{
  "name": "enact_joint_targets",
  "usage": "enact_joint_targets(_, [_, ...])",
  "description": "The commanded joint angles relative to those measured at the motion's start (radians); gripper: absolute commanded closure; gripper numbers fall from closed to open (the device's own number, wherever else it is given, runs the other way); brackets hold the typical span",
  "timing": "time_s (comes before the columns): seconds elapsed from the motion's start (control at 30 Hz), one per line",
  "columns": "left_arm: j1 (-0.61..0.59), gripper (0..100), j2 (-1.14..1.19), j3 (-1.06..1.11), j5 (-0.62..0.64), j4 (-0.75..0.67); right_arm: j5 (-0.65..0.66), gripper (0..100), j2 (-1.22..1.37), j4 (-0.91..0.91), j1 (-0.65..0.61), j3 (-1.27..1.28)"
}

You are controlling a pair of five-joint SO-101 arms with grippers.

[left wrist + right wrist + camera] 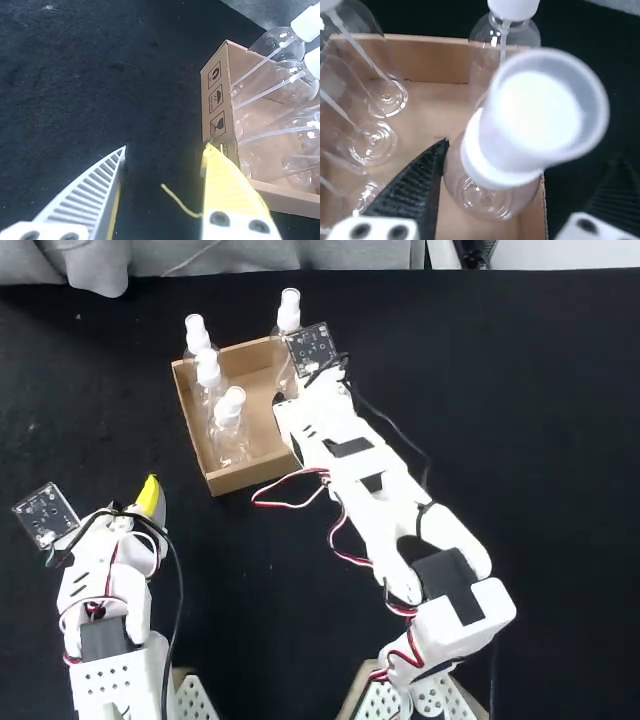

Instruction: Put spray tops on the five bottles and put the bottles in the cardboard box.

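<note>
Right wrist view: right claw [530, 152] parted, astride a spray-topped bottle [540, 115] standing in a corner of the cardboard box [435, 55]; high view has the arm [350, 455] covering that corner. Left wrist view: left claw [165, 147] parted over worktop [75, 75], beside the box.

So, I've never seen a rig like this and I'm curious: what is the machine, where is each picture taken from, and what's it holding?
These are two small robot arms at a black table. One picture looks down from a fixed camera; the other two come from cameras on each arm's wrist. The left gripper is open and empty, near a corner of the cardboard box. The right gripper is at the box, its fingers open on either side of a clear bottle with a white spray top that stands inside; it isn't clamped. Three more topped bottles stand in the box, and a fifth bottle stands inside it too.
</note>
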Motion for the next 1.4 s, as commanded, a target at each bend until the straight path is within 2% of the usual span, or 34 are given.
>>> enact_joint_targets(0.0, [-0.012, 77, -0.009, 0.025, -0.003, 0.000, -0.003, 56.7, -0.008, 0.008, 0.015, -0.068])
enact_joint_targets(0.27, [-0.012, 77, -0.009, 0.025, -0.003, 0.000, 0.000, 56.7, -0.044, 0.015, 0.015, -0.054])
enact_joint_targets(0.7, [-0.012, 77, -0.009, 0.025, -0.003, 0.000, -0.005, 56.7, -0.160, 0.169, -0.003, -0.039])
enact_joint_targets(1.17, [-0.010, 77, -0.009, 0.025, -0.003, 0.000, -0.008, 56.7, -0.423, 0.172, -0.048, 0.168])
enact_joint_targets(1.37, [-0.010, 77, -0.009, 0.025, -0.003, 0.000, -0.008, 56.7, -0.535, 0.311, -0.048, 0.182])
